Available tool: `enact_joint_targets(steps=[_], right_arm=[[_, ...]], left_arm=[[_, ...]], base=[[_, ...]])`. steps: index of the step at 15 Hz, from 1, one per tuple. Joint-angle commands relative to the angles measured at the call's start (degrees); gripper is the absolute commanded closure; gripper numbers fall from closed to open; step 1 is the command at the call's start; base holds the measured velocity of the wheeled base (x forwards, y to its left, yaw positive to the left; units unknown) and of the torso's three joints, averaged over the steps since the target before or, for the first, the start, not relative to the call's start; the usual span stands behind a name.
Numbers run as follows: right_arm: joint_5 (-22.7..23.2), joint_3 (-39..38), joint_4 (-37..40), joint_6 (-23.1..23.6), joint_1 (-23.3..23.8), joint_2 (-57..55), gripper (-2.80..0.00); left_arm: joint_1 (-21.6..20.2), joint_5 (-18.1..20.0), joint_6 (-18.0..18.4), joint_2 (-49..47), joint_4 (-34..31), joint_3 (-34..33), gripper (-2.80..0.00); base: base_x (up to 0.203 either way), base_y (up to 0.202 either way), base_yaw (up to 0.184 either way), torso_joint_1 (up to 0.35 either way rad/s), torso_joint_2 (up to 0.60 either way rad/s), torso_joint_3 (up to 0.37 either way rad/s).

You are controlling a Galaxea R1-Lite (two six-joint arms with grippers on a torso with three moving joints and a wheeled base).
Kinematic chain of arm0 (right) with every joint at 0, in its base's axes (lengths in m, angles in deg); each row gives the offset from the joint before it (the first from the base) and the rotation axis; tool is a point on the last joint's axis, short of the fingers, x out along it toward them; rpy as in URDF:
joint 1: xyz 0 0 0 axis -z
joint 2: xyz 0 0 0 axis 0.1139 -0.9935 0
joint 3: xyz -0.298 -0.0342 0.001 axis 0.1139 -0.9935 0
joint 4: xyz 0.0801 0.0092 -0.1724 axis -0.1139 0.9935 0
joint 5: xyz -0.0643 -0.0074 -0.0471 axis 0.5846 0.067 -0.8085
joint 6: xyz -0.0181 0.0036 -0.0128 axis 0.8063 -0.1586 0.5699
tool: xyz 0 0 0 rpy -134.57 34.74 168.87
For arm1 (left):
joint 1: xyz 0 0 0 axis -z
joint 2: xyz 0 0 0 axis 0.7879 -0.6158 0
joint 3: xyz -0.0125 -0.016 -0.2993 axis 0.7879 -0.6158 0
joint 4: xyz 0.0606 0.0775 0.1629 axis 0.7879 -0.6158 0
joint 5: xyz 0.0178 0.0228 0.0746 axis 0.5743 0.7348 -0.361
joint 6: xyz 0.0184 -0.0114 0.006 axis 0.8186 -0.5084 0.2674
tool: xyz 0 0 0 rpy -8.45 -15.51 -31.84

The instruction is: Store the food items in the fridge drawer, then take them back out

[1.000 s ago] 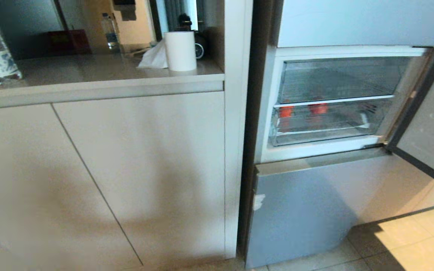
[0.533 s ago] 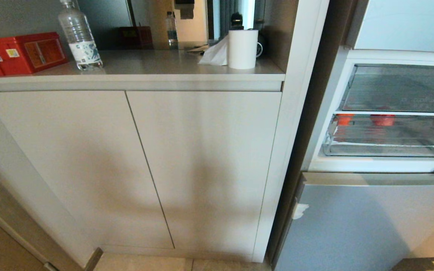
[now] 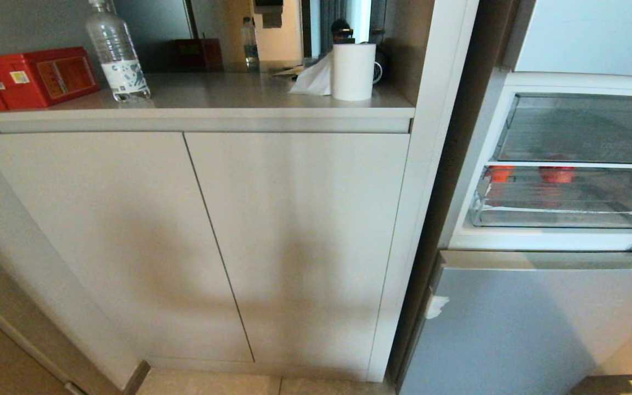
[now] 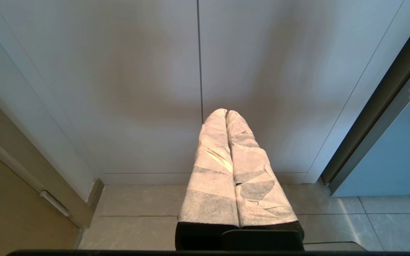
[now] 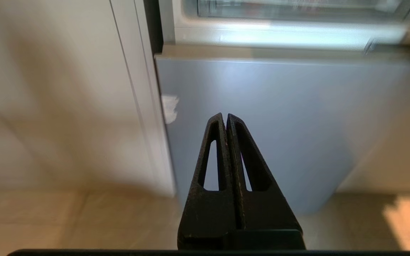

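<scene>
The pale blue fridge [image 3: 519, 329] stands at the right of the head view with its middle compartment open. The clear fridge drawer [image 3: 563, 218] sits pushed in under a shelf. Two red-orange food items [image 3: 501, 173] [image 3: 557, 174] show through it, toward its back left. Neither gripper is in the head view. My left gripper [image 4: 226, 112], wrapped in white tape, is shut and empty, low before the white cabinet [image 4: 137, 89]. My black right gripper [image 5: 225, 115] is shut and empty, facing the fridge's lower door panel [image 5: 279, 124].
On the counter [image 3: 212, 93] above the cabinet doors [image 3: 294, 247] stand a red box [image 3: 33, 77], a water bottle [image 3: 116, 52] and a white paper roll [image 3: 353, 71]. A white tape bit [image 3: 436, 307] marks the fridge's left edge. Tiled floor [image 4: 137, 213] lies below.
The whole head picture shifted a second ago: the camera swung left, so the cabinet fills more and the fridge sits at the right edge. My right gripper has risen a little in the last half second.
</scene>
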Motion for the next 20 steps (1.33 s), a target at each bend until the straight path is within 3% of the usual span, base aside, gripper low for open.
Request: enact_joint_targets(steps=[1, 3, 7, 12, 16, 17, 20], right_arm=[[0.3, 5.9, -0.8, -3.4, -0.1, -19.8, 0.00], [1.1, 9.8, -4.7, -7.7, -0.1, -35.0, 0.00], [2.2, 12.5, -21.6, -13.3, -0.1, -53.3, 0.00], [2.4, 13.3, -27.7, -13.9, -0.1, -60.0, 0.00], [2.1, 13.6, -40.9, -13.3, 0.0, -72.2, 0.00], [1.9, 13.6, -44.7, -13.2, 0.0, -74.5, -2.80], [2.0, 13.5, -55.6, -12.6, 0.0, -79.8, -2.80]], left_arm=[[0.0, 0.0, 0.0, 0.0, -0.1, 0.0, 0.00], [0.0, 0.0, 0.0, 0.0, 0.0, 0.0, 0.00], [0.0, 0.0, 0.0, 0.0, 0.0, 0.0, 0.00], [0.0, 0.0, 0.0, 0.0, 0.0, 0.1, 0.00], [0.0, 0.0, 0.0, 0.0, 0.0, 0.0, 0.00], [0.0, 0.0, 0.0, 0.0, 0.0, 0.0, 0.00], [0.0, 0.0, 0.0, 0.0, 0.0, 0.1, 0.00]], base=[[0.000, 0.000, 0.000, 0.000, 0.00, 0.000], [0.000, 0.000, 0.000, 0.000, 0.00, 0.000], [0.000, 0.000, 0.000, 0.000, 0.00, 0.000], [0.000, 0.000, 0.000, 0.000, 0.00, 0.000], [0.000, 0.000, 0.000, 0.000, 0.00, 0.000], [0.000, 0.000, 0.000, 0.000, 0.00, 0.000], [0.000, 0.000, 0.000, 0.000, 0.00, 0.000]])
